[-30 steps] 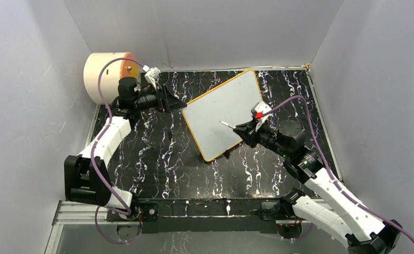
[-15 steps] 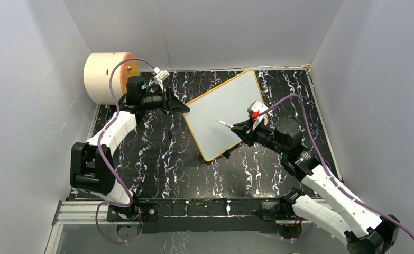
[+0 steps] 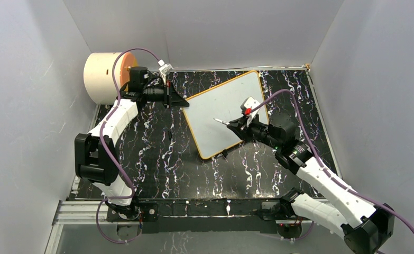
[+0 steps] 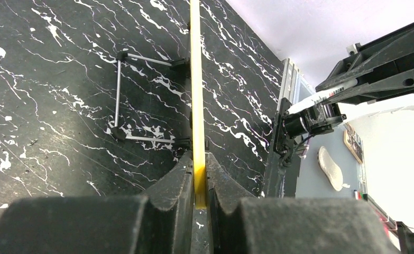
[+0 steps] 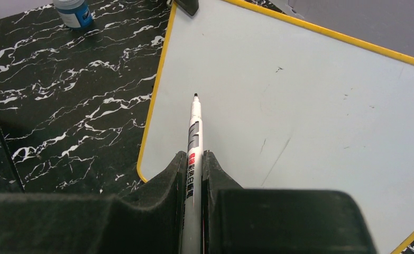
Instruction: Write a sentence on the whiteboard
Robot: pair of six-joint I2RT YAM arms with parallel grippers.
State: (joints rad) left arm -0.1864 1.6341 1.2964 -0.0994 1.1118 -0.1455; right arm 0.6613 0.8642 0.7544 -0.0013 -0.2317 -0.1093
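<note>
Whiteboard (image 3: pixel 223 114) with its orange-yellow frame sits on the black marbled table (image 3: pixel 157 153), just toward 1 o'clock of the table's middle and turned corner-wise. Its white face shows only a few faint marks.

The left arm rises from its base at 7 o'clock, bends at the elbow near 9 o'clock and reaches up and inward to the board's corner at 10 o'clock. The right arm runs from 5 o'clock in a long diagonal toward the board's middle, its wrist low over the near edge.

A small blue-capped jar (image 5: pixel 73 11) stands on the table off the board's far corner in the right wrist view; what it contains cannot be told. A cream cylinder (image 3: pixel 101 76) with an orange face lies at 10 o'clock by the wall.

The left gripper (image 4: pixel 198 164) is pinched narrowly on the board's yellow frame, one finger on each side of the edge. A thin wire stand (image 4: pixel 119 95) shows beside that edge. The right gripper (image 5: pixel 194 159) is clamped on a white marker (image 5: pixel 195 124), whose tip points over the white face. The tip does not touch the board.
</note>
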